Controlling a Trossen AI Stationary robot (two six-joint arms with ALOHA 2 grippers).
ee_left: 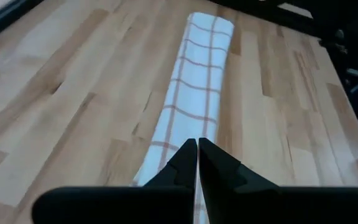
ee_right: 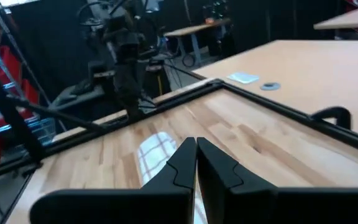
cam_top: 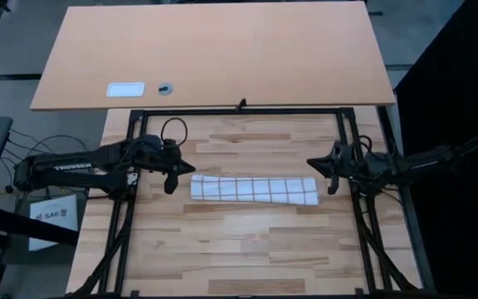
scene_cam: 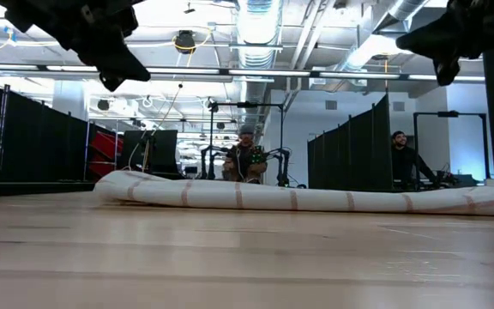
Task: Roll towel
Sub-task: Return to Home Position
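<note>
The towel (cam_top: 254, 189), white with thin reddish-brown check lines, lies rolled into a long roll across the middle of the wooden table (cam_top: 247, 249). It also shows in the low view as a low roll (scene_cam: 298, 197) resting on its underside. My left gripper (cam_top: 170, 184) hangs shut just off the roll's left end and above it, looking along the towel (ee_left: 194, 93). My right gripper (cam_top: 332, 184) hangs shut just off the roll's right end, clear of the towel (ee_right: 154, 152). Neither gripper touches it.
A black frame (cam_top: 239, 110) borders the work area at the far side and along both sides. Beyond it stands an orange tabletop (cam_top: 222, 50) with a white label card (cam_top: 125, 90) and a small round dark object (cam_top: 166, 88). People (scene_cam: 245, 159) sit in the room behind.
</note>
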